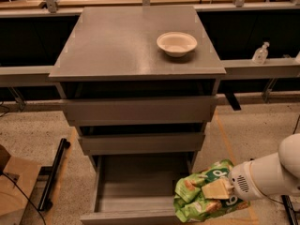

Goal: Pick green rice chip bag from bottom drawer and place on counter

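Gripper: the gripper (214, 190) is low at the right side of the view, at the end of a white arm (274, 171) that comes in from the right edge. Its tan fingers (216, 189) are closed on the bag and hold it.

Green rice chip bag: the green rice chip bag (191, 209) hangs in the gripper's grip and spreads mostly to the left and below the fingers. It is crumpled, and it covers the front right corner of the drawer. I cannot tell whether its lower edge touches the drawer.

Bottom drawer: the bottom drawer (136, 187) is pulled out, just to the left of the gripper. Its grey floor shows bare to the left of the bag. Its low front panel is below and to the left of the gripper.

Upper drawers: two taller drawer fronts (140, 110) are above and to the left of the gripper, both pushed in.

Counter: the counter (117, 43) is well above the gripper, on top of the cabinet.

Bowl: a white bowl (176, 43) stands on the counter near the middle of its right edge, far above the gripper.

Bottle: a small clear bottle (260, 53) stands on a ledge above and to the right of the gripper.

Box: a cardboard box (13, 184) is on the floor far to the left of the gripper.
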`<state>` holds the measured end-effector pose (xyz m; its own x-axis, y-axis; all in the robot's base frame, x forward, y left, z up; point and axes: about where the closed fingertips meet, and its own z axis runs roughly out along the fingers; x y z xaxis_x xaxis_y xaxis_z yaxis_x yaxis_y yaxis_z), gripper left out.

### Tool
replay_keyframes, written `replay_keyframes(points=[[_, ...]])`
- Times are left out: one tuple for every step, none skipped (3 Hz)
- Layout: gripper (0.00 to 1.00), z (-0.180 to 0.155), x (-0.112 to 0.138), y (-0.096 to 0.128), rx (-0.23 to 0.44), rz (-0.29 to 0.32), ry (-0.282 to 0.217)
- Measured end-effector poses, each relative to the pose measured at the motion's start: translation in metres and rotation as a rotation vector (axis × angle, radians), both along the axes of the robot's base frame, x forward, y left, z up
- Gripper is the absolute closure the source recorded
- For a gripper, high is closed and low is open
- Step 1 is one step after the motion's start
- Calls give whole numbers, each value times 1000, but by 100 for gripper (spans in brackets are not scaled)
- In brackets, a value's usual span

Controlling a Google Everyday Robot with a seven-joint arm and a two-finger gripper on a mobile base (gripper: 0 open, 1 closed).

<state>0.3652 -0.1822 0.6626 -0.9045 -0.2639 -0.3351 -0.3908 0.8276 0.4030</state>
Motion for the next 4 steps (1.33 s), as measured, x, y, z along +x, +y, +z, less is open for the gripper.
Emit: replay_keyframes(points=[[100, 0, 0, 0, 0, 1, 0], [100, 7, 15, -1, 13, -15, -8], [100, 51, 50, -20, -41, -9, -85], [100, 127, 92, -45, -96, -15, -209]])
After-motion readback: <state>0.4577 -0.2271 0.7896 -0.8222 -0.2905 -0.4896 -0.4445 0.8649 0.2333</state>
